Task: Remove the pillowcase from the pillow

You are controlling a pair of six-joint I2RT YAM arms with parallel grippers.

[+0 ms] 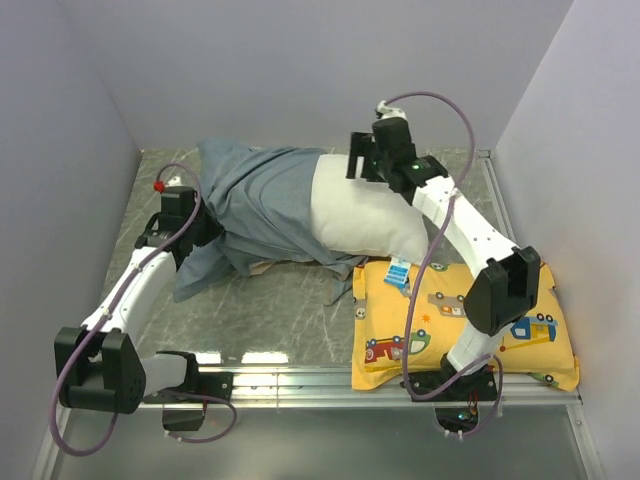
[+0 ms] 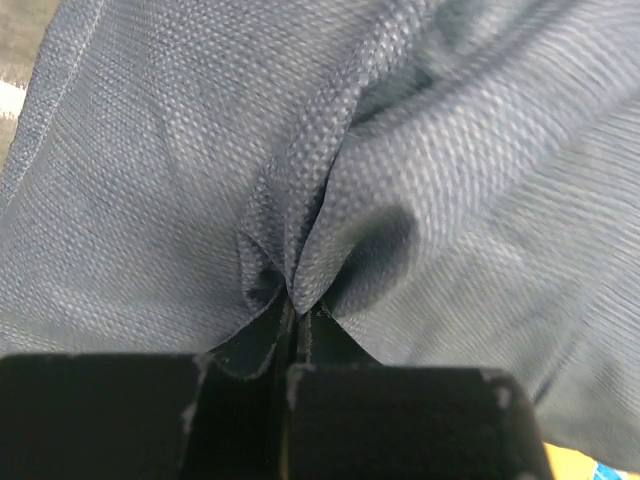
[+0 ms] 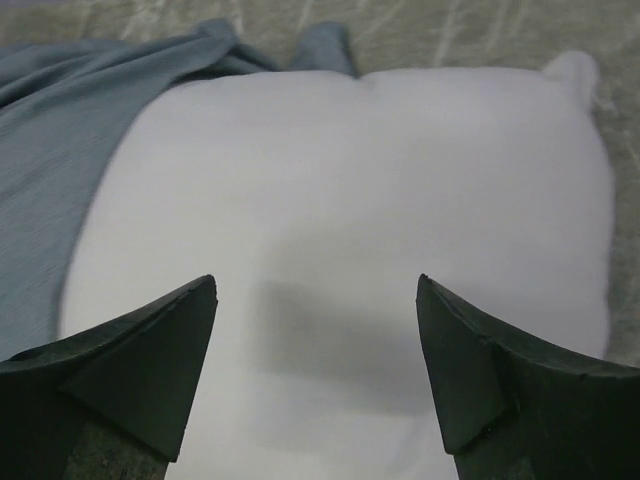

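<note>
The pillow (image 1: 365,215) lies in the middle of the top view, its long axis running from the left of the frame to the right and dipping a little toward the lower right. Its bare white end points right. The other end is inside the pillowcase (image 1: 260,200), which is bunched over the left part and shows its plain blue-grey side. A loose flap of it trails toward the lower left.

The left gripper (image 1: 205,228) is at the pillowcase's left edge. In the left wrist view its jaws are closed tight on a pinched fold of the blue-grey cloth (image 2: 200,150), which puckers where the fingertips meet.

The right gripper (image 1: 355,160) is over the pillow's upper edge. In the right wrist view its jaws stand wide apart above the white pillow (image 3: 350,180) and hold nothing. The pillowcase (image 3: 60,120) lies at the upper left of that frame.

A yellow pillow (image 1: 520,340) printed with vehicles lies at the lower right under the right arm. The white pillow's lower right corner reaches its upper edge.

The table (image 1: 290,310) is mottled grey, with a metal rail (image 1: 300,378) along the bottom. Plain pale lilac-grey walls (image 1: 300,60) close it in at the left, top and right.
</note>
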